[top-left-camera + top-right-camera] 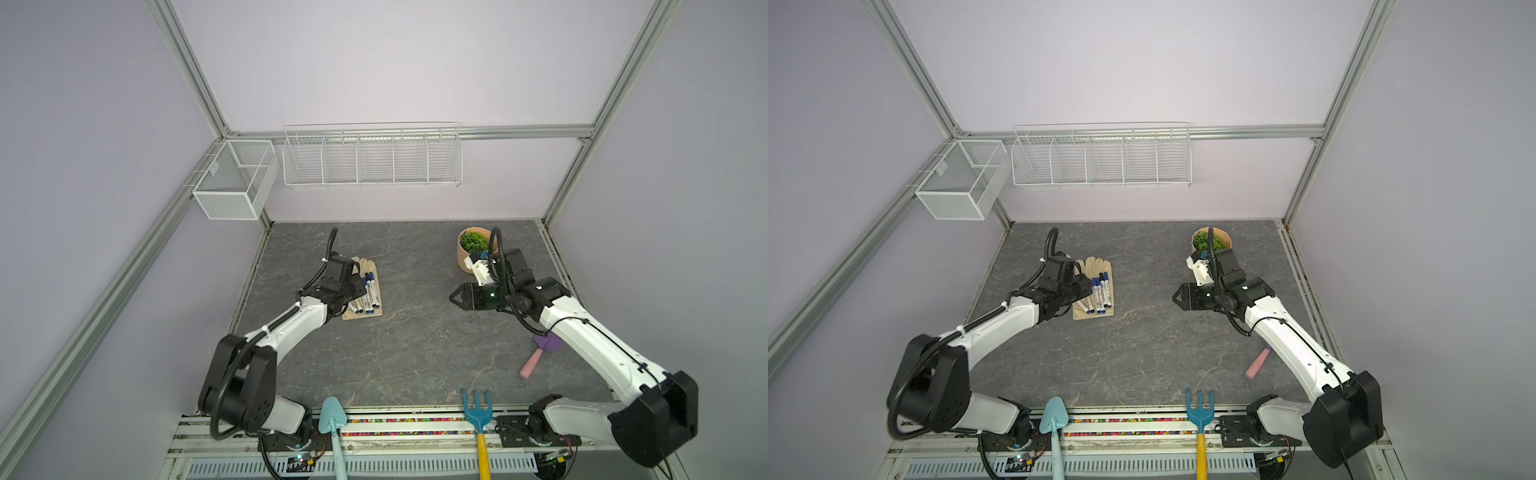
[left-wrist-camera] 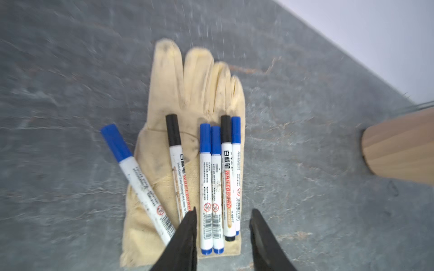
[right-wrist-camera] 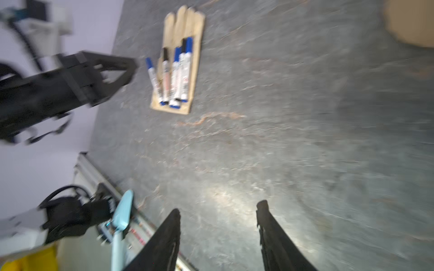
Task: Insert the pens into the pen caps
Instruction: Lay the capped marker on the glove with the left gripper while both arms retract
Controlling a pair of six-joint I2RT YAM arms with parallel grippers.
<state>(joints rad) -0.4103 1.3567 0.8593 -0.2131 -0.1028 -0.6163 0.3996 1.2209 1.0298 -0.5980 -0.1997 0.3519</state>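
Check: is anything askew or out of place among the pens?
One blue-capped pen lies slanted, its cap end off the glove and over the table, while the other five pens lie roughly parallel on the glove. Nothing looks spilled or damaged.

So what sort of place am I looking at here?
Probably a robotics lab test cell: silver aluminium frame posts around plain lilac walls, two white-and-black robot arms mounted at a grey stone-pattern table.

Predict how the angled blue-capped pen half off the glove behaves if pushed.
The angled blue-capped pen: round, smooth barrel, likely rolls, may slip when pinched. Looks stiff and light. The soft glove under one end could damp rolling.
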